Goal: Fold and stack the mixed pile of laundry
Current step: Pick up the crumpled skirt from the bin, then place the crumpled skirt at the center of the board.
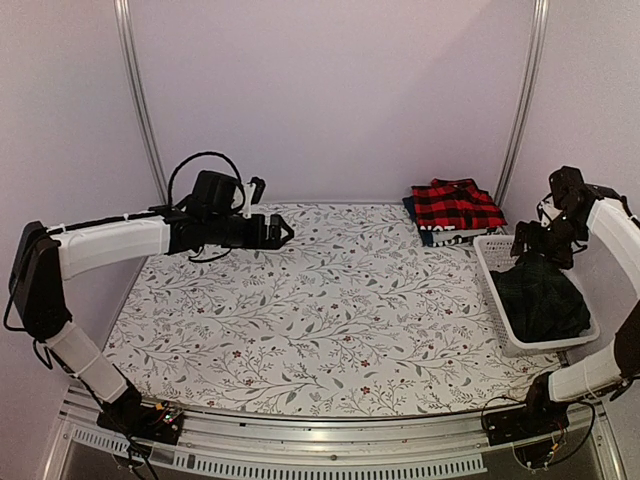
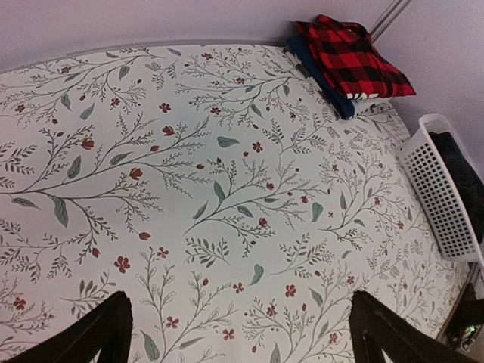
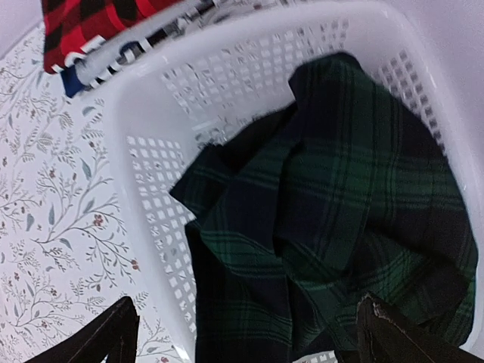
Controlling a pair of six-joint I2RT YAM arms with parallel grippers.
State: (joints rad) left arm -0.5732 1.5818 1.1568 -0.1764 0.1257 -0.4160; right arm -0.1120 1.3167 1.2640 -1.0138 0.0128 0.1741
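1. I am seeing white lettering on a dark printed layer (image 3: 132,51) just under the red-and-black checked shirt (image 1: 455,203). It is partly covered, but the word NOT is readable.
2. The shirt is lying flat and folded on a navy folded garment (image 2: 330,89) at the far right corner of the floral table cloth (image 1: 300,310). From above it is looking wider than deep.
3. The dark green-navy plaid garment (image 3: 333,227) is lying crumpled in the white lattice basket (image 1: 493,262), showing no clear long axis. The basket is running far-to-near along the right edge.
4. The left gripper (image 2: 240,325) is hovering over bare cloth and pointing right, its fingers spread with nothing between them.
5. The right gripper (image 3: 248,333) is hanging over the basket, fingers spread above the plaid, pinching nothing.
6. Only the right wrist view is showing the plaid's folds, but both wrist views are showing the navy edge clearly.
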